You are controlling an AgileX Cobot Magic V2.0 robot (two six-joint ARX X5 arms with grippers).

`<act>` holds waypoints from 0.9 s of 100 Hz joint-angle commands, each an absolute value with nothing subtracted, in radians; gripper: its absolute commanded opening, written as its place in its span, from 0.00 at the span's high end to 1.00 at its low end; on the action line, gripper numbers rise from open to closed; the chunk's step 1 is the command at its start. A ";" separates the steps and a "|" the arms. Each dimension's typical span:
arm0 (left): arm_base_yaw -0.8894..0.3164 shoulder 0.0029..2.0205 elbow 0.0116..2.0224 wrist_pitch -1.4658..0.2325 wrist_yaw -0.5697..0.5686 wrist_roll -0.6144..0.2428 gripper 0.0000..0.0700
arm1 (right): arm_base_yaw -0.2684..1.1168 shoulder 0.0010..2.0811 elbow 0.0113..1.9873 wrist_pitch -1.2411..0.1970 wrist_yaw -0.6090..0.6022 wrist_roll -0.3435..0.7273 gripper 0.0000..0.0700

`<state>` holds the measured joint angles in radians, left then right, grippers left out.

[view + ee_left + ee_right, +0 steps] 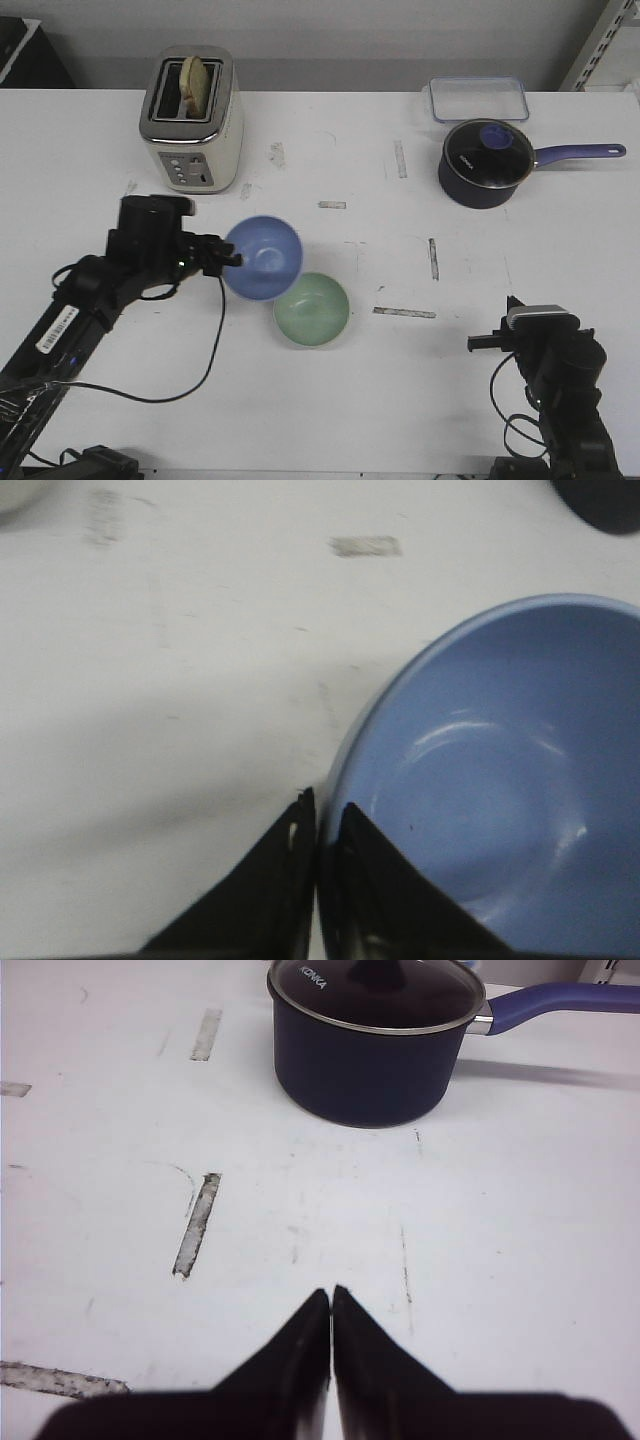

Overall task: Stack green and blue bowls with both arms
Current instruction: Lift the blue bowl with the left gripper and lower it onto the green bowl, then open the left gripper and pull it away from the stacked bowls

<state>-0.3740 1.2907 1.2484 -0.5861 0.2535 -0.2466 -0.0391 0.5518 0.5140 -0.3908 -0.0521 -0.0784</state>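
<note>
My left gripper is shut on the near rim of the blue bowl, one finger inside and one outside. It holds the bowl tilted above the table, overlapping the far left edge of the green bowl, which rests on the table. In the left wrist view the blue bowl fills the right side, with my left gripper pinching its rim. My right gripper is shut and empty, low over bare table at the front right. Its arm stays apart from both bowls.
A cream toaster with bread stands at the back left. A dark blue saucepan with a glass lid and long handle sits at the back right, also in the right wrist view. A clear container lies behind it. Tape marks dot the table.
</note>
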 commanded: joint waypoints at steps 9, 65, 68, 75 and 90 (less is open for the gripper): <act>-0.532 1.355 1.269 -0.534 0.225 -0.254 1.00 | -0.037 0.558 0.519 -0.382 -0.052 -0.075 1.00; -0.623 1.529 1.269 -0.560 0.054 -0.218 1.00 | -0.037 0.558 0.519 -0.382 -0.053 -0.075 1.00; -0.623 1.529 1.269 -0.561 0.057 -0.219 1.00 | -0.037 0.558 0.519 -0.382 -0.052 -0.075 1.00; -0.623 1.529 1.269 -0.561 0.074 -0.219 1.00 | -0.037 0.558 0.519 -0.382 -0.053 -0.075 1.00; -0.623 1.529 1.269 -0.559 0.154 -0.230 0.75 | -0.037 0.558 0.519 -0.382 -0.052 -0.075 1.00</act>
<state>-0.6159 1.5177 1.2484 -0.5621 0.1196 -0.2276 -0.0391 0.5518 0.5140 -0.3908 -0.0521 -0.0784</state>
